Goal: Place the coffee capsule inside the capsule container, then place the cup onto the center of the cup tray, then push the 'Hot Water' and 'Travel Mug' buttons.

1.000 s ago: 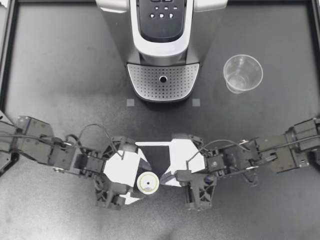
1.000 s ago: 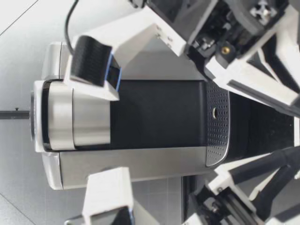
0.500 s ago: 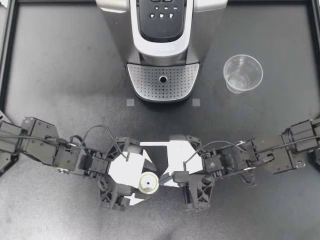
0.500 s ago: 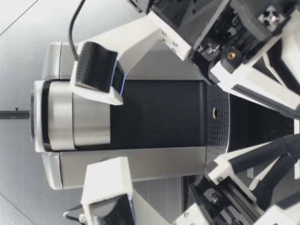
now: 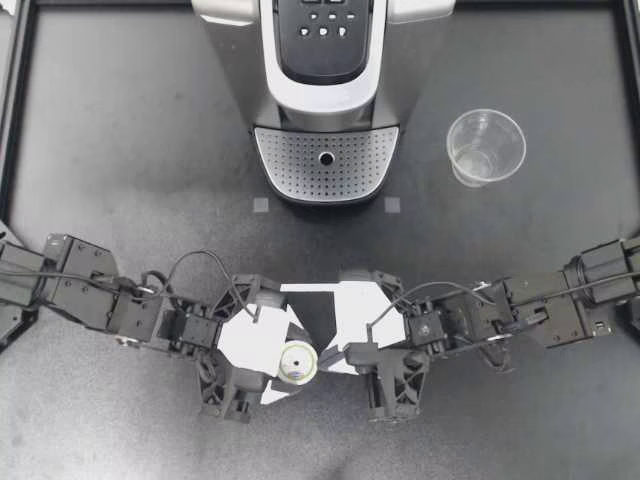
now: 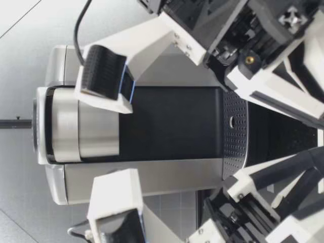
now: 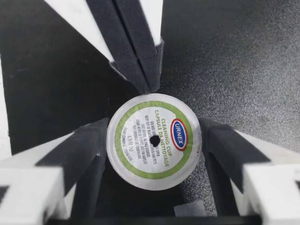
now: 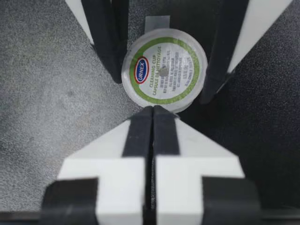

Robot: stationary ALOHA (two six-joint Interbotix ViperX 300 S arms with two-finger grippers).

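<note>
Capsule (image 5: pixel 297 361): lower centre of the top view, foil side up, apparently at table level.
Left gripper (image 5: pixel 291 365): clenched on the capsule, with one finger on each side of its rim. We judge this to be the carrying grasp.
Right gripper (image 5: pixel 328 356): jaws pressed together on nothing, with the joined tips touching the capsule's rim. We judge that it steadies the capsule for the grasp.
Obstruction: the right gripper lies against the capsule and should back off before any lift.
Table (image 5: pixel 130 180): bare dark surface between the grippers and the machine.
Tray (image 5: pixel 290 165): upper centre, nothing on it.
Cup (image 5: pixel 485 146): upper right, upright, well apart from the tray.
Machine (image 5: pixel 415 70): upper centre, with buttons (image 5: pixel 324 18) at the top edge. The lid looks down and likely needs opening.
</note>
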